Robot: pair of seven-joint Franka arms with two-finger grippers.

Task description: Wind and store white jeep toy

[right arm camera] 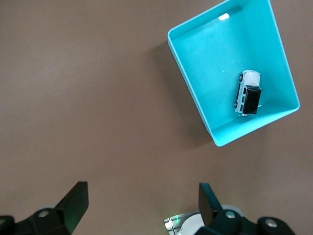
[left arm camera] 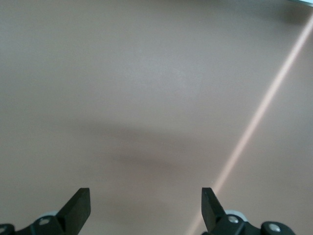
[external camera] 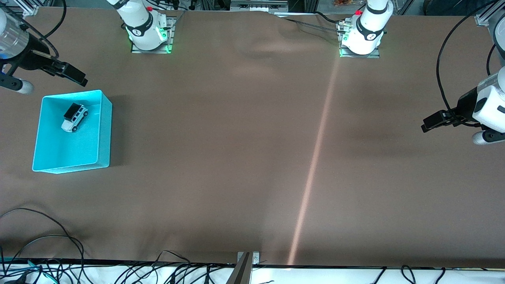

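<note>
Looking from the front camera, the white jeep toy (external camera: 74, 117) stands on its wheels inside the turquoise bin (external camera: 103, 130), in the part of the bin that is farther from the camera. The bin sits on the brown table (external camera: 236, 157) toward the right arm's end. The right gripper (external camera: 77, 77) hangs in the air over the table, near the bin's corner that is farthest from the camera, and holds nothing. The left gripper (external camera: 428, 125) hangs over the table at the left arm's end, well apart from the bin, also with nothing in it. A pale streak of light (external camera: 315, 161) runs across the cloth between the two ends. The left arm seems to wait, while the right arm is moving.

In the left wrist view, the left gripper (left arm camera: 145, 205) has its two black fingers (left arm camera: 78, 205) spread wide, with only bare brown table (left arm camera: 146, 73) and the light streak (left arm camera: 254, 127) below them.

In the right wrist view, the right gripper (right arm camera: 142, 205) is also spread wide and has nothing between its fingers (right arm camera: 76, 203). The turquoise bin (right arm camera: 195, 93) lies farther off, and the white jeep toy (right arm camera: 248, 92) is just beside one of its walls; whether it touches the wall I cannot tell.
</note>
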